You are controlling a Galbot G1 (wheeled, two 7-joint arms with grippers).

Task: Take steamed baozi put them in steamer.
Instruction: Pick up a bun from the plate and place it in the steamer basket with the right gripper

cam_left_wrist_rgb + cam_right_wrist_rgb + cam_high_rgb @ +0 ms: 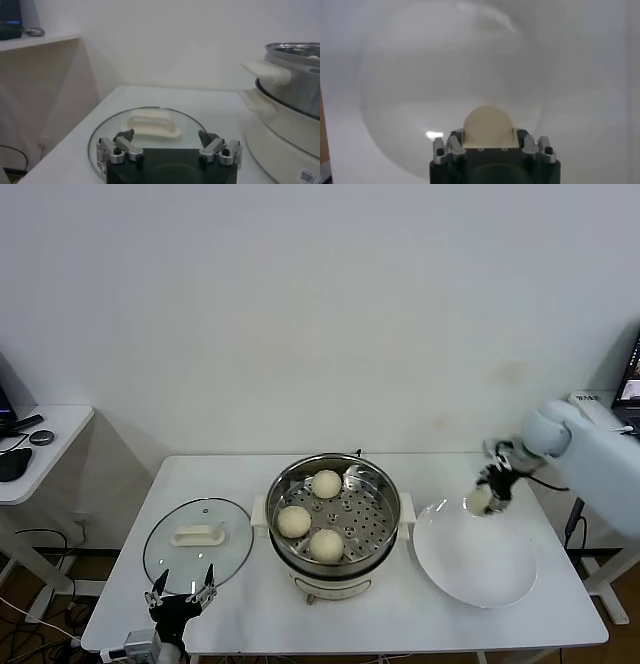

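My right gripper (pixel 484 500) hangs over the far edge of a flat white plate (pixel 480 569) on a white table (pixel 250 614), its jaws closed around the last baozi (pixel 488 122). Three more baozi (pixel 294 521) sit on the perforated tray of the steel steamer (pixel 384 490), just left of the plate. The bun looks light, soft and easily dented, so I judge a gentle squeeze across its widest part is best. My left gripper (pixel 169 145) waits with jaws spread by a glass lid (pixel 100 137) at the table's near left.
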